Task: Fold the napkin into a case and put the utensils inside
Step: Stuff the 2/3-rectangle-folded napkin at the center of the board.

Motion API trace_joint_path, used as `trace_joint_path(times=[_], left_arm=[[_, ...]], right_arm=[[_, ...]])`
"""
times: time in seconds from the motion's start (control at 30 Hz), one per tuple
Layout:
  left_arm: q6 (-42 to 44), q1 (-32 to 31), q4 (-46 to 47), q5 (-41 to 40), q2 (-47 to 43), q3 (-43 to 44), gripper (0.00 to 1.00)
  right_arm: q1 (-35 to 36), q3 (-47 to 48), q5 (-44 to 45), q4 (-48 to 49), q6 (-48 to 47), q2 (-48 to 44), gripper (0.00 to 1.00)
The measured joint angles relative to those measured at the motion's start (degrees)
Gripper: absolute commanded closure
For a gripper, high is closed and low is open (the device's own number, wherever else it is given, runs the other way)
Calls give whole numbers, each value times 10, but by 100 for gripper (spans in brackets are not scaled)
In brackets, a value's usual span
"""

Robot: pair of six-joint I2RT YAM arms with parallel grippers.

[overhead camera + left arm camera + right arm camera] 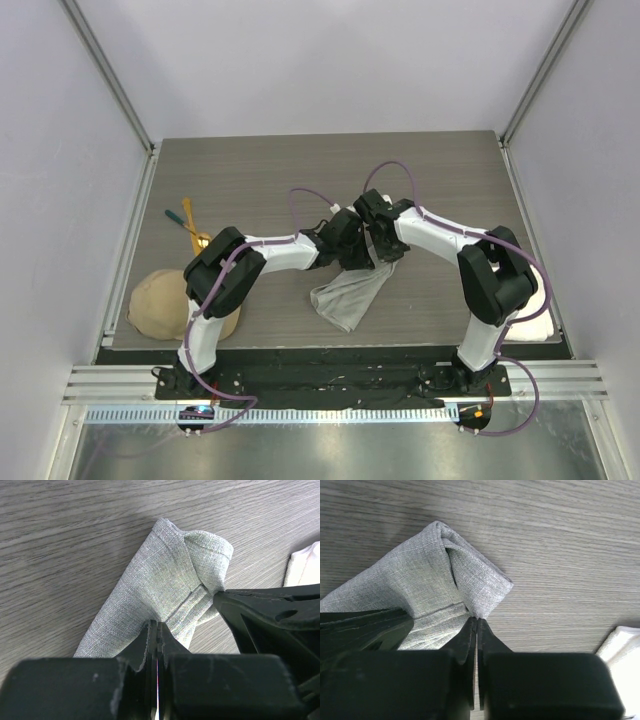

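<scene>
The light grey napkin (350,293) lies bunched and partly folded at the table's middle. Its upper end is lifted between both grippers. My left gripper (353,248) is shut on a folded edge of the napkin (165,580), with the tips (157,626) pinching the cloth. My right gripper (376,243) is shut on a corner fold of the napkin (420,575) right beside the left one, with its tips (477,621) on the cloth. The utensils (190,225) lie at the far left of the table, apart from both grippers: an orange-handled one, a teal-handled one and a gold spoon.
A tan cap (160,305) sits at the near left corner. A white towel (535,328) lies at the near right edge and also shows in the wrist views, white towel (305,565) and white towel (622,647). The wood-grain table (300,170) ends in metal rails.
</scene>
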Motion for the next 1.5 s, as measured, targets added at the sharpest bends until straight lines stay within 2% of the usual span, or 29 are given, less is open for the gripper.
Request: trace_joint_path(times=[0.7,0.93,1.13,1.5], left_arm=[[-12,0,5,6,3,1,100],[-12,-1,7,11,5,2,100],[-12,-2,8,11,5,2,100],[-12,-4,8,11,7,4,100]], right_arm=[[2,13,-73,3,47,0,99],[-18,-18,-81,45,52,-2,99],[-49,-35,-83,28,50,-19,99],[-49,-35,-141,29,53,-38,99]])
